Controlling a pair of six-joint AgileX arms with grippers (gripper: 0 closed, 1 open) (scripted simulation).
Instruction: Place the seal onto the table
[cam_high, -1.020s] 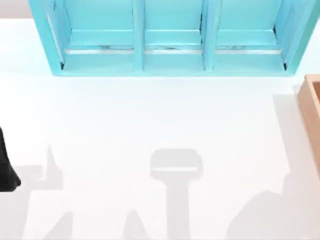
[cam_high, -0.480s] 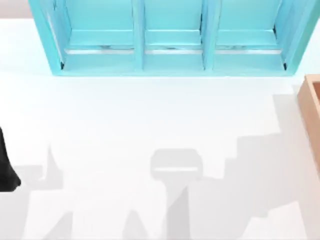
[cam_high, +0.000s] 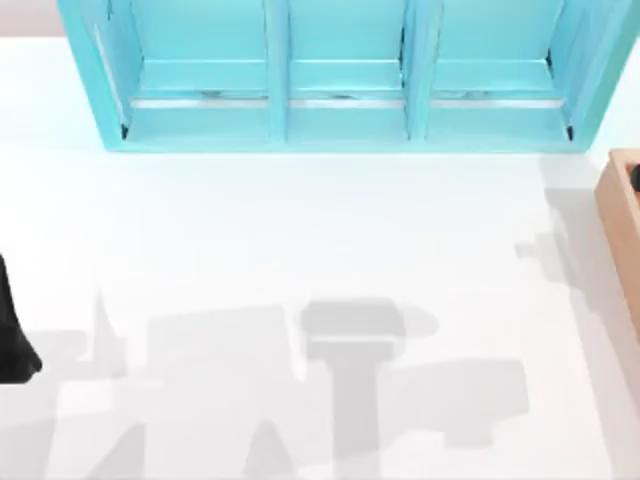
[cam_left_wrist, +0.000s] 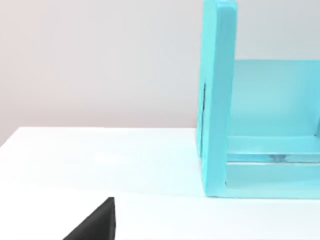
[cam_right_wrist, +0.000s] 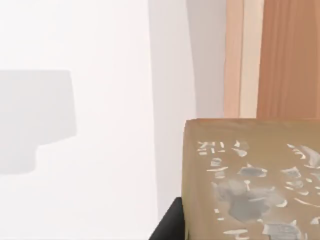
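One golden-brown cuboid seal (cam_right_wrist: 252, 180) (pale marks on its face) sits close before the right wrist camera, above the white worktop (cam_high: 300, 240) beside the orange-tan wooden box (cam_high: 622, 215); hand grip indiscernible.

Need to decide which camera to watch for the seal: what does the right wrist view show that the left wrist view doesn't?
The right wrist view has the seal close up, its golden-brown face covered in pale marks. One dark jaw of the right arm sits against its side, and the wooden box lies beyond. The left wrist view instead has the light-blue shelf unit against a pale wall. Both take in the white table.
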